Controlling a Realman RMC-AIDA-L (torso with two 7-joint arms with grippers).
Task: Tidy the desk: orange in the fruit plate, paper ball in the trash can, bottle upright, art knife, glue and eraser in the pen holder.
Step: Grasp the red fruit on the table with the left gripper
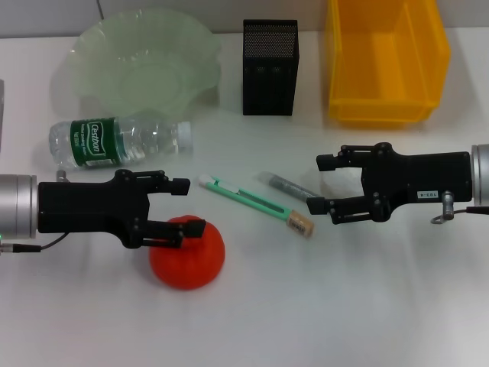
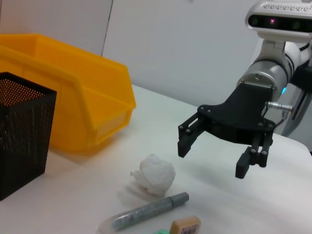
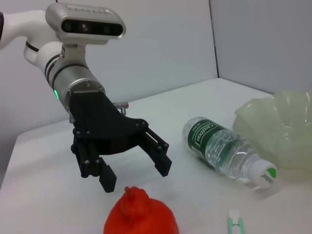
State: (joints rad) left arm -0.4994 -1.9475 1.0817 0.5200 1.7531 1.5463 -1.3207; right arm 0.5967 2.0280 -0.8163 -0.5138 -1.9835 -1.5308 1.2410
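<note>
My left gripper [image 1: 189, 206] hangs open just over the orange [image 1: 187, 256], only one finger above the fruit, as the right wrist view shows for the left gripper [image 3: 135, 176] and orange [image 3: 141, 214]. My right gripper [image 1: 319, 183] is open above the paper ball [image 2: 155, 174], which I cannot make out in the head view. The bottle [image 1: 118, 141] lies on its side. Art knife [image 1: 244, 196], glue [image 1: 286, 186] and eraser [image 1: 300, 225] lie mid-table. At the back stand the fruit plate [image 1: 145, 61], pen holder [image 1: 269, 67] and trash can [image 1: 386, 61].
The bottle lies between the fruit plate and my left arm. The glue [image 2: 148, 210] and eraser [image 2: 185, 226] rest close to the paper ball, under the right gripper [image 2: 212, 160]. A wall rises behind the table's far edge.
</note>
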